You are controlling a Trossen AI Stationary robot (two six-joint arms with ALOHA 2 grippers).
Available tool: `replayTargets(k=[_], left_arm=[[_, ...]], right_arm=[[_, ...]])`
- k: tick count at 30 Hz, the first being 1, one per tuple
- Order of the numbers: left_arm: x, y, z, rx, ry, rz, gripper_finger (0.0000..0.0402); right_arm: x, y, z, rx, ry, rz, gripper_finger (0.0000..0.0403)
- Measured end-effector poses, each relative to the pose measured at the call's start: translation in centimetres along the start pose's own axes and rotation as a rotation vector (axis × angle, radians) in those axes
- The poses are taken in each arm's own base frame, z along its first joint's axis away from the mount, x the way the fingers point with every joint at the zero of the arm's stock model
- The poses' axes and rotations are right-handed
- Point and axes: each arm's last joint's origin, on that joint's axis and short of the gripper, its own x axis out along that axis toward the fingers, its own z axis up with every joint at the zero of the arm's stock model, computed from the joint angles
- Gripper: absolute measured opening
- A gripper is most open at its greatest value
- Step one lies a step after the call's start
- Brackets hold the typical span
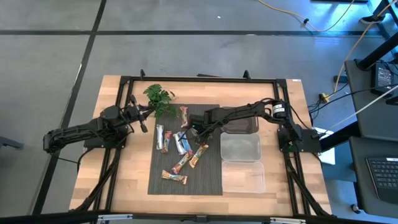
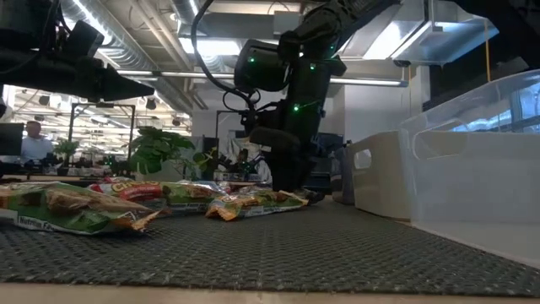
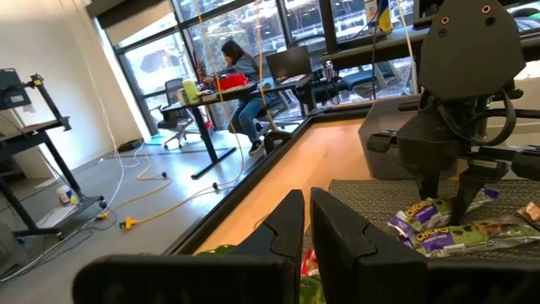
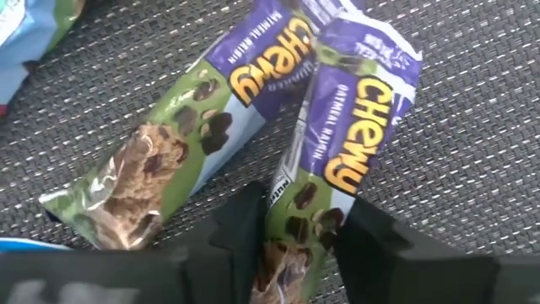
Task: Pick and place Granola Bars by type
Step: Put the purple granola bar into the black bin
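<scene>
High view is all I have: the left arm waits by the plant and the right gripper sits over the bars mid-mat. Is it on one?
Observer: Yes. The right wrist view shows the right gripper open, with a finger on each side of a purple-green Chewy bar.
Operator: Is that bar off the mat?
Observer: No. In the wrist view it lies flat on the mat, and the low view shows the gripper down at mat level.
Operator: Is anything crowding it?
Observer: A second bar of the same kind lies alongside. Their far ends meet.
</scene>
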Motion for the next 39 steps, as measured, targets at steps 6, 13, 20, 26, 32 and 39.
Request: replayTargets(k=[6, 13, 20, 26, 32, 39], left_arm=[[0.0, 0.0, 0.0, 0.0, 0.0, 0.0, 0.0017], [0.0, 0.0, 0.0, 0.0, 0.0, 0.0, 0.0017], [0.0, 0.0, 0.0, 0.0, 0.0, 0.0, 0.0018], [0.0, 0.0, 0.0, 0.0, 0.0, 0.0, 0.0018], [0.0, 0.0, 0.0, 0.0, 0.0, 0.0, 0.0018], [0.0, 0.0, 0.0, 0.0, 0.0, 0.0, 0.0018]], right_arm=[[-0.9, 0.3, 0.9, -0.02, -0.024, -0.001, 0.0087], [-3.6, 0.6, 2.1, -0.089, 0.002, -0.006, 0.0065], [-7.4, 0.3, 2.1, -0.165, 0.138, -0.041, 0.0069], [-11.9, 0.8, 0.5, -0.27, 0.129, -0.18, 0.007], [-14.9, -0.5, -2.0, -0.257, 0.118, -0.31, 0.0071], [-13.3, -2.9, -5.5, -0.269, 0.15, -0.438, 0.0071]])
